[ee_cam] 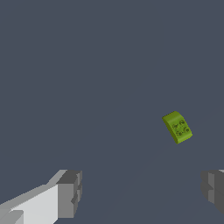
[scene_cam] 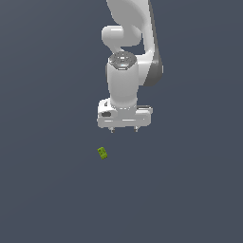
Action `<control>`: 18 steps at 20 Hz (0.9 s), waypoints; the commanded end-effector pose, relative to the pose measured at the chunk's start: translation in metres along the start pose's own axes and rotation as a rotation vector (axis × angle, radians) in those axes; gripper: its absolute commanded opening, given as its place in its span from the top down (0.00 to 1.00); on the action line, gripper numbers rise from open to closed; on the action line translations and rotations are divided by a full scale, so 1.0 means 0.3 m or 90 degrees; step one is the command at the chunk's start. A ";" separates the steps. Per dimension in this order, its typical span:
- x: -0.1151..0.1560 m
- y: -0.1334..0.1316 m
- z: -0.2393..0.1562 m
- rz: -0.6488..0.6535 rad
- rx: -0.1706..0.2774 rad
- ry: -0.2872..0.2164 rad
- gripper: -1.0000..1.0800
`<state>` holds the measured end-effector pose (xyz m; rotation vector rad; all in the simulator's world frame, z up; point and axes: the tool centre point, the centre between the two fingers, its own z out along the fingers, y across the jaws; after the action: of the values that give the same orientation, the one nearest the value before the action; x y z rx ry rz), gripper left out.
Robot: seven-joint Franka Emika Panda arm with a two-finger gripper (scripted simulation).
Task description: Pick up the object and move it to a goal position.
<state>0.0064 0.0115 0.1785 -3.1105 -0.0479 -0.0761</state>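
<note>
Plain dark slate-grey ground (scene_cam: pixel 52 190), flat and uniform in tone, filling both views edge to edge. Unmarked throughout: no seams, lines or texture visible. Same grey surface (ee_cam: pixel 87 65) behind everything in the wrist view.

A tiny yellow-green block (scene_cam: pixel 102 153), rectangular, lying alone on the flat dark grey ground a little left of and below centre in the exterior view, turned at a slant to the frame edges. Seen larger right of centre in the wrist view (ee_cam: pixel 177 127), with a lighter, slightly rounded upper face bearing small dark markings (too fine to make out) and a darker green side face, likewise slanted, touching nothing else.
</note>
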 end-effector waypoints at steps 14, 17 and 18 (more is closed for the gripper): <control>0.027 0.090 0.087 -0.076 -0.007 -0.008 0.04; 0.036 0.130 0.126 -0.109 -0.010 -0.012 0.04; 0.039 0.146 0.141 -0.122 -0.010 -0.014 0.04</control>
<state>0.0198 -0.0240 0.1423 -3.1155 -0.3034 -0.0528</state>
